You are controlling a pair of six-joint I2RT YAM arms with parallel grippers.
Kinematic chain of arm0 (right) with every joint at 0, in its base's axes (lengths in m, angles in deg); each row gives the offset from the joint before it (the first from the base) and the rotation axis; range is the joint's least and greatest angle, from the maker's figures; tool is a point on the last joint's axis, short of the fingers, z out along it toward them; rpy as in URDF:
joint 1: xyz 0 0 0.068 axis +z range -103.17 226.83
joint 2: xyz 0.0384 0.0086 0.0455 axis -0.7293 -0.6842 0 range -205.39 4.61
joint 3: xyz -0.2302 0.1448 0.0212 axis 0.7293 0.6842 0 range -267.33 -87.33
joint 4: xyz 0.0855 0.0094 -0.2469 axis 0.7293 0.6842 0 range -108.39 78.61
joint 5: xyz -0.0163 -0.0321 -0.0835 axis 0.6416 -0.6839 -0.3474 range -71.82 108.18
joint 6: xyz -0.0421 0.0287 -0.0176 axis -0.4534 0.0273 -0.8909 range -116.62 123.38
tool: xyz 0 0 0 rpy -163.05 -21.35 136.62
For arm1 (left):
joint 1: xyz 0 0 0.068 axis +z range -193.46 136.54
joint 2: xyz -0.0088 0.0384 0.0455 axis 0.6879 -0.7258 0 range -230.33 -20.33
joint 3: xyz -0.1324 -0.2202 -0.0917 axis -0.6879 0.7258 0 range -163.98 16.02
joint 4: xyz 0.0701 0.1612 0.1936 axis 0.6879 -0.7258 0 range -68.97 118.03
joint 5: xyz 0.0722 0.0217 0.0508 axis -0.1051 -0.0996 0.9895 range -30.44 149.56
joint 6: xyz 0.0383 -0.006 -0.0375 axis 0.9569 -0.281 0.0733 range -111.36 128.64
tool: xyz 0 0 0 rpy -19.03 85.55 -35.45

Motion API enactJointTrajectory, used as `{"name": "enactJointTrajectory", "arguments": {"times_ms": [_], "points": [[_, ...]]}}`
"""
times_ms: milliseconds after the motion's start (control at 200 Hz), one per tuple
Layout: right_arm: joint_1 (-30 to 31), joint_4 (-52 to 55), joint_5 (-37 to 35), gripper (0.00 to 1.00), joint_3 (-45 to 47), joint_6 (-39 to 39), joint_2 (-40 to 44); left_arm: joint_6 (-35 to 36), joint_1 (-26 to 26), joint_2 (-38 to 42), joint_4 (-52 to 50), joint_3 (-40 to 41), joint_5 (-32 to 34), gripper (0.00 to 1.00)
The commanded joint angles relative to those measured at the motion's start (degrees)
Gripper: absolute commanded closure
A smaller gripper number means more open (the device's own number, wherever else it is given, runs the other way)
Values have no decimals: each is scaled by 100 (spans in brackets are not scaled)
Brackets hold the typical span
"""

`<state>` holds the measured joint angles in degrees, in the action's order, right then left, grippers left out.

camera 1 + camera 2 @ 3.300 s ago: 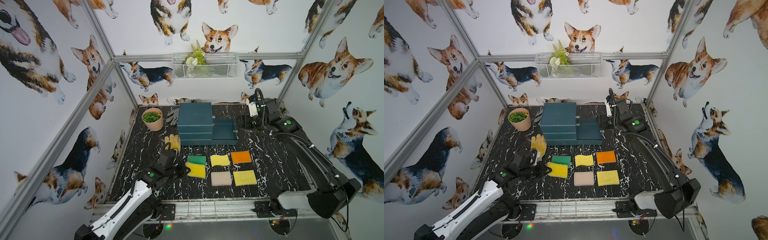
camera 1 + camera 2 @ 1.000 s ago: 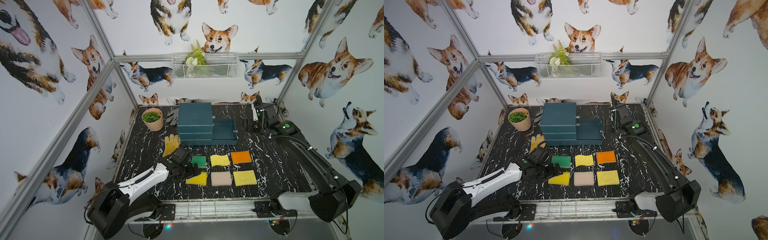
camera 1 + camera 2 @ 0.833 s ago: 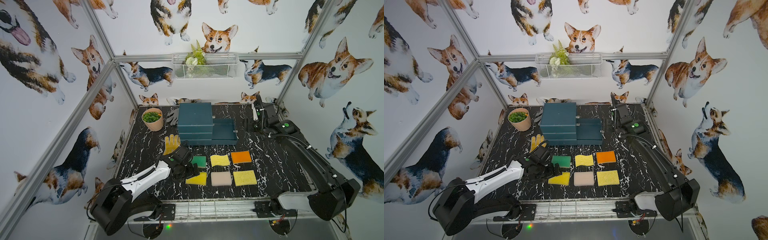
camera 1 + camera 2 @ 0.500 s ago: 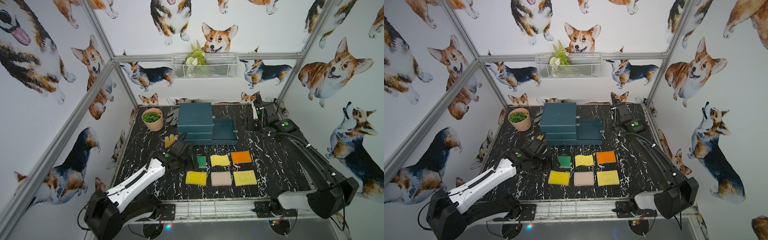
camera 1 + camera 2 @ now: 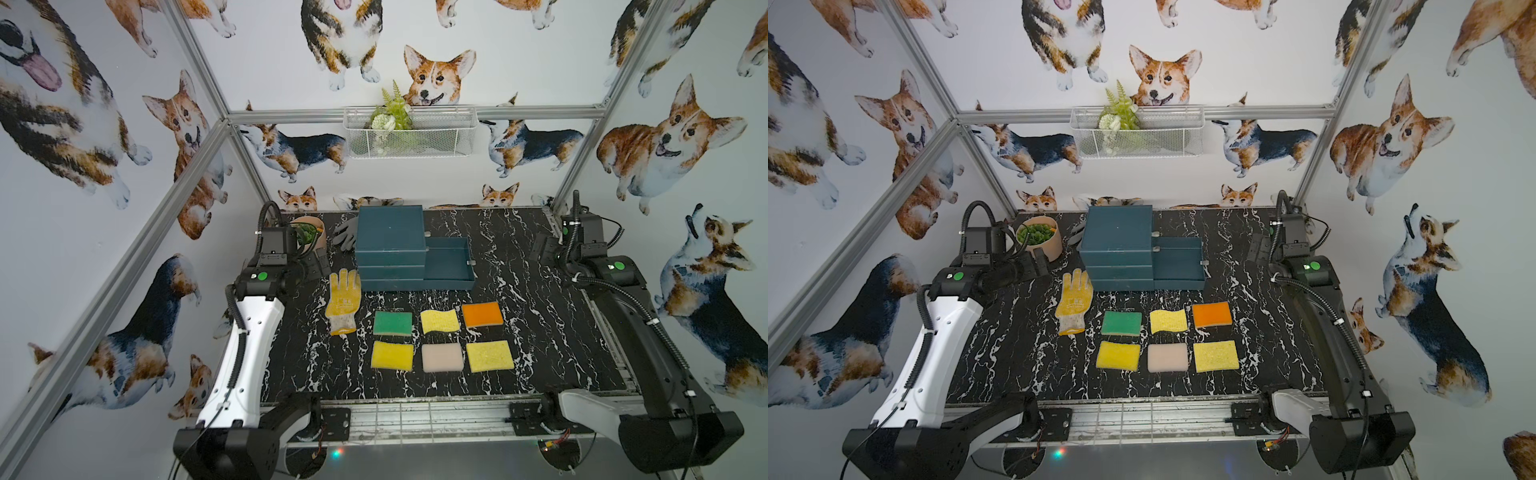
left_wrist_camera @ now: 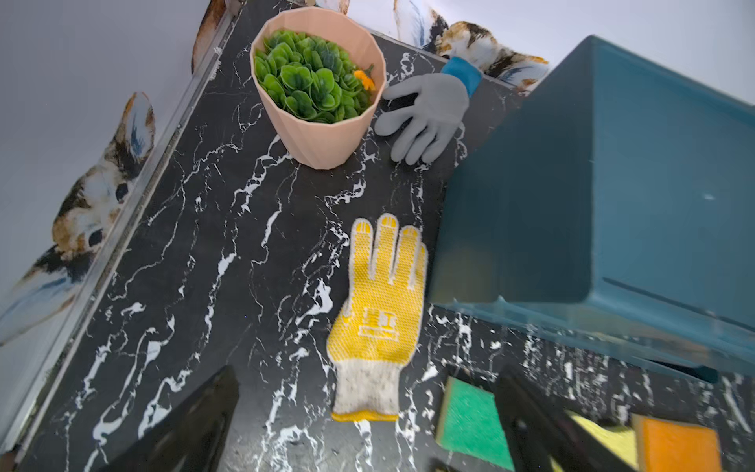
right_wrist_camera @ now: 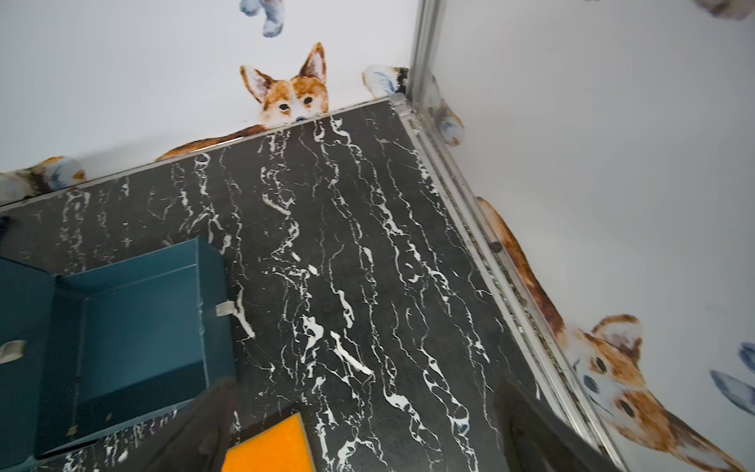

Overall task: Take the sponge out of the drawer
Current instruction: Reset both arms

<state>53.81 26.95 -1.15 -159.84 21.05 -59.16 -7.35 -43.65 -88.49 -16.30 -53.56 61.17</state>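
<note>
The drawer (image 7: 135,339) stands pulled out of the blue box (image 5: 390,232), and it is bare inside. No sponge is in it. Six sponges lie flat on the tabletop (image 5: 540,324) in front of the box, in two neat rows of three, close together but apart. I cannot tell which one the task means. So the job looks done.

The left fingers (image 6: 192,421) are spread wide and hold nothing. They hang by the left edge, near the plant pot (image 6: 322,122). The right fingers (image 7: 200,425) are wide open too, with nothing between them, by the right edge and well apart from the sponges.

I think there is nothing more to grab. At most, the arms only need to rest out of the way.

The box looks hard and smooth, with straight edges and a small pale tab on the drawer front. The sponges are soft, squashy blocks:
- The green sponge (image 5: 392,323) has a rough-looking top over a yellow layer.
- The wavy yellow sponge (image 5: 439,321) is thin and curly at the edges.
- The orange sponge (image 5: 482,314) sits on a pale layer.
- The bright yellow sponge (image 5: 392,355) is thick.
- The tan sponge (image 5: 442,357) looks smooth.
- The holey yellow sponge (image 5: 489,356) is full of little pits.

A yellow glove (image 5: 342,301) lies beside them, knitted and bumpy with dots. The tabletop is black with white veins, like marble.
</note>
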Motion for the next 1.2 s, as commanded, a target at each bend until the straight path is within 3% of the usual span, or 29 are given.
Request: {"name": "enactJointTrajectory", "arguments": {"times_ms": [0, 135, 270, 621, 961, 1106, 1196], "points": [[-193, 250, -392, 0, 152, 8, 290, 538, 303, -157, 979, 317, 153, 0], [-448, 335, -434, 0, 353, 73, 576, 732, 540, -189, 1870, 1016, 347, 0], [-594, 317, -422, 0, 563, 140, 759, 528, 695, -145, 2966, 1906, 73, 0], [-683, -58, -681, 0, 840, 230, 609, 694, 687, -206, 7659, 4563, 398, 0], [-697, -790, -611, 0, 1764, 256, 859, 765, 524, -949, 8844, 5000, 282, 0], [-690, -1691, -114, 0, 2517, -63, 1320, 795, 486, -1479, 9276, 4902, 169, 0], [-691, -2464, -131, 0, 3093, -86, 1601, 916, 451, -1569, 8983, 4686, -34, 0]]}}
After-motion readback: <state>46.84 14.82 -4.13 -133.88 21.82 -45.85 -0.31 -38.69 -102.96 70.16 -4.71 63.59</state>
